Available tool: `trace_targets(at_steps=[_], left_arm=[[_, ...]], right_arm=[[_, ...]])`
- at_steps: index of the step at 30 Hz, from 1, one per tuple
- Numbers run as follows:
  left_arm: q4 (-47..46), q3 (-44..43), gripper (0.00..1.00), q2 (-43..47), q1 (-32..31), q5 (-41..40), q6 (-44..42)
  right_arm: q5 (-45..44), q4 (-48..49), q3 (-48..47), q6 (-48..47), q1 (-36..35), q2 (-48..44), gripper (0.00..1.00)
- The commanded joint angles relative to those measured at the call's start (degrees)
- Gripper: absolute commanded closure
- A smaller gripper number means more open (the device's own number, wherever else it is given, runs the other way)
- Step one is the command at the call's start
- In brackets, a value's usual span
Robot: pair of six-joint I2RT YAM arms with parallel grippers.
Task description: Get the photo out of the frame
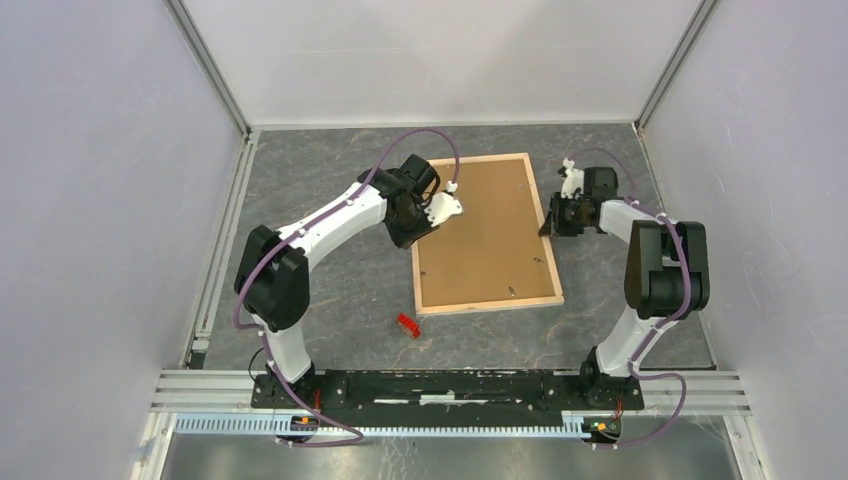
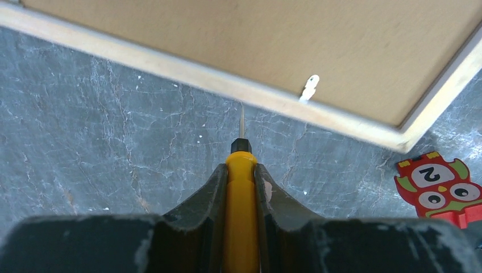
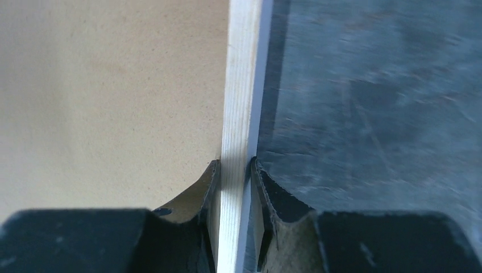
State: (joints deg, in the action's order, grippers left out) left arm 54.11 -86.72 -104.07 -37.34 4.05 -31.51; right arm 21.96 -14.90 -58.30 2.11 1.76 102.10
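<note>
- Table (image 1: 330, 290): dark grey, marble-patterned surface enclosed by pale walls; both arm bases stand at its near edge.
- Frame (image 1: 490, 303): large rectangle lying flat at mid-table, back side up, long edges running away from the arm bases; pale wood rails with a thin white border along the outer side.
- Backing board (image 1: 490, 235): plain brown hardboard filling the frame's opening, uppermost and uncovered.
- Left gripper (image 2: 241, 168): positioned at the frame's left long edge, about midway along it; clenched on the handle of a screwdriver.
- Right gripper (image 3: 234, 161): at the frame's right long edge, far half; one finger rests on the backing board side and the other on the table side, clamped across the wood rail.
- Screwdriver (image 2: 240, 210): yellow handle, black collar, thin blade. The blade points at the outer side of the left rail; whether the tip touches the wood cannot be told.
- Owl tile (image 2: 435, 185): red, marked "2", lying on the table just beside the frame's near left corner, apart from it.
- Retaining clip (image 2: 309, 88): small pale metal tab on the backing board at the left rail, just beside the blade tip.
</note>
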Motion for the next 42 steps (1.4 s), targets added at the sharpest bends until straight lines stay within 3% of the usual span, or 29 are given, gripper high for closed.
trace_targets(at_steps=[1,9,19,22,26,42], left_arm=[[-0.9,-2.8,0.98,0.0,0.0,-1.1,0.1],[0.6,-8.0,0.98,-2.3,-0.2,3.0,-0.2],[1.7,-9.3,0.98,-4.2,-3.8,4.6,-1.1],[2.0,-8.7,0.98,-4.3,-4.9,4.3,-1.1],[1.9,-8.3,0.98,-4.6,-5.8,4.2,-0.8],[0.5,-5.7,0.98,-4.2,-6.0,-3.0,-0.5]], right_arm=[[-8.9,-3.1,3.0,3.0,6.6,0.0,1.00],[-5.1,-0.2,8.2,7.8,8.2,-4.0,1.00],[6.1,5.1,11.4,14.1,8.0,-3.8,1.00],[8.5,6.8,12.6,14.9,7.7,-4.6,0.80],[11.8,8.6,14.2,15.9,7.6,-5.7,0.65],[13.8,9.6,16.1,15.1,7.5,-6.4,0.47]])
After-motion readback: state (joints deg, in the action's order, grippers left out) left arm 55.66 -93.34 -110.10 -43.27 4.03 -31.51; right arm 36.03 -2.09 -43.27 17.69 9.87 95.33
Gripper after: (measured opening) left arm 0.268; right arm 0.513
